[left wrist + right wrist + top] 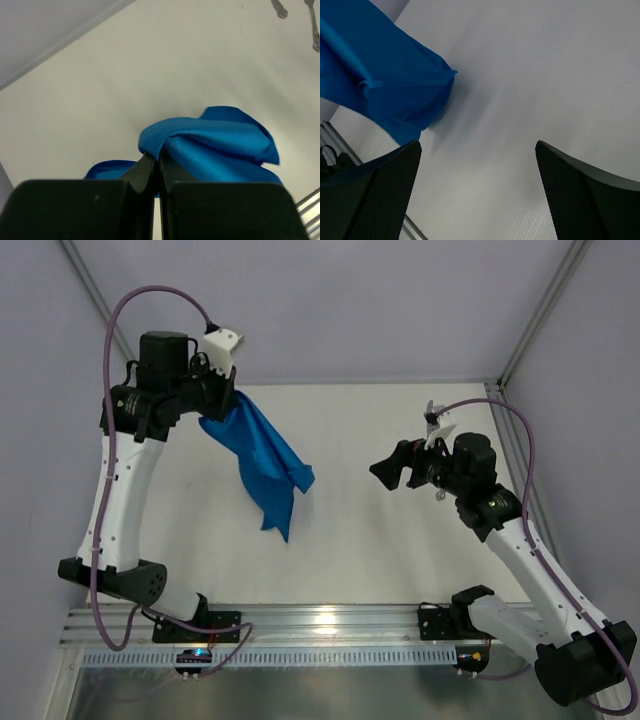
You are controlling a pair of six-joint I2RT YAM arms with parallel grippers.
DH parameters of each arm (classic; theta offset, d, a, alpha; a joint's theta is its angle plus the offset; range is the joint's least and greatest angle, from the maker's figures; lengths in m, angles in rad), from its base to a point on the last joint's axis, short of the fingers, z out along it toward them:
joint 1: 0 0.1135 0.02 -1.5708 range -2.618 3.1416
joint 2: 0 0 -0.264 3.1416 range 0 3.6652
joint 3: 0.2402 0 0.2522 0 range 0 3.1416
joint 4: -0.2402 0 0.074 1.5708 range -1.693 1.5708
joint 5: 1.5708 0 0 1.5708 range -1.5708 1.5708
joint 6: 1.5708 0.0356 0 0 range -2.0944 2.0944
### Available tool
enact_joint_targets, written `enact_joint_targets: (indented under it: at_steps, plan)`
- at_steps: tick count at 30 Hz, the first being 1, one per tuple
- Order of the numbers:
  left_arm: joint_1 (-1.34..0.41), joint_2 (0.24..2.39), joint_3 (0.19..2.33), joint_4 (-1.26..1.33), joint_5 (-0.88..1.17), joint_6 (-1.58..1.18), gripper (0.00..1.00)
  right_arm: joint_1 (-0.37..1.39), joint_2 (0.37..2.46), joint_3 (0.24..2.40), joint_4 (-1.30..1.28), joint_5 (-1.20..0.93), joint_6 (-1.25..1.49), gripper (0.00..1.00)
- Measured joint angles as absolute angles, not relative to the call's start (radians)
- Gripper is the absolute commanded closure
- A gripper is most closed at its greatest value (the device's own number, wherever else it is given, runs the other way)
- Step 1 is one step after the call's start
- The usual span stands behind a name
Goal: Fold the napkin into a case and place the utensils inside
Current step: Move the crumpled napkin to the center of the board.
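Note:
The bright blue napkin (262,458) hangs crumpled from my left gripper (226,402), lifted off the white table at the back left with its lower tip dangling toward the middle. In the left wrist view the jaws (159,161) are shut on a bunched fold of the napkin (215,145). My right gripper (390,472) hovers open over the table's right half, with nothing between its fingers (477,144). The napkin (385,85) shows to its left. The silver utensils (432,413) lie at the back right, mostly hidden behind the right arm. Their ends (279,9) show in the left wrist view.
White walls with metal frame posts (540,310) close in the table at the back and sides. A metal rail (330,625) runs along the near edge between the arm bases. A purple cable (505,415) loops above the right arm.

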State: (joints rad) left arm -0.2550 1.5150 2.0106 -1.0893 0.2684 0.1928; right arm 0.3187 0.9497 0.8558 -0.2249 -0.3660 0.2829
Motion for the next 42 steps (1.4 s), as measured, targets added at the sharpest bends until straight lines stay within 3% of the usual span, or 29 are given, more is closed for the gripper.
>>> enact_joint_targets:
  at_steps: [4,16,23,25,26,27,28,29,30,34,38,39,40,41,42]
  plan:
    - [-0.266,1.480,2.046,-1.108,0.200,0.206,1.00,0.319,0.950,0.882,-0.219,-0.419,0.283,0.01]
    - [-0.202,1.533,2.048,-1.053,-0.294,0.357,1.00,0.319,0.950,0.888,-0.211,-0.442,0.284,0.01]
    - [-0.445,1.500,1.890,-1.019,-0.289,0.369,1.00,0.319,0.950,0.888,-0.195,-0.433,0.315,0.01]
    - [-0.535,1.514,1.793,-1.013,-0.246,0.368,0.82,0.319,0.952,0.888,-0.206,-0.393,0.325,0.01]
    - [-0.575,1.538,1.751,-1.007,-0.223,0.368,0.67,0.319,0.955,0.888,-0.214,-0.373,0.332,0.01]
    - [-0.607,1.569,1.714,-0.994,-0.200,0.368,0.44,0.318,0.959,0.888,-0.221,-0.350,0.339,0.01]
    - [-0.638,1.611,1.687,-0.987,-0.182,0.368,0.34,0.318,0.962,0.888,-0.227,-0.334,0.344,0.01]
    - [-0.667,1.658,1.672,-0.982,-0.167,0.365,0.05,0.318,0.963,0.886,-0.233,-0.317,0.354,0.01]
    - [-0.691,1.710,1.667,-0.978,-0.152,0.366,0.01,0.318,0.962,0.883,-0.236,-0.306,0.361,0.01]
    - [-0.787,1.872,1.678,-0.994,-0.072,0.380,0.01,0.318,0.960,0.876,-0.274,-0.244,0.384,0.01]
    - [-0.820,1.851,1.698,-1.036,-0.002,0.379,0.01,0.316,0.960,0.856,-0.292,-0.209,0.399,0.01]
    - [-0.802,1.825,1.698,-1.039,0.028,0.375,0.01,0.313,0.961,0.852,-0.294,-0.206,0.403,0.07]
    - [-0.772,1.789,1.698,-1.037,0.043,0.368,0.04,0.314,0.965,0.844,-0.294,-0.210,0.403,0.10]
    - [-0.724,1.746,1.699,-1.035,0.070,0.357,0.16,0.321,0.976,0.834,-0.294,-0.215,0.405,0.12]
    - [-0.664,1.699,1.699,-1.035,0.095,0.342,0.21,0.339,0.992,0.826,-0.293,-0.216,0.405,0.12]
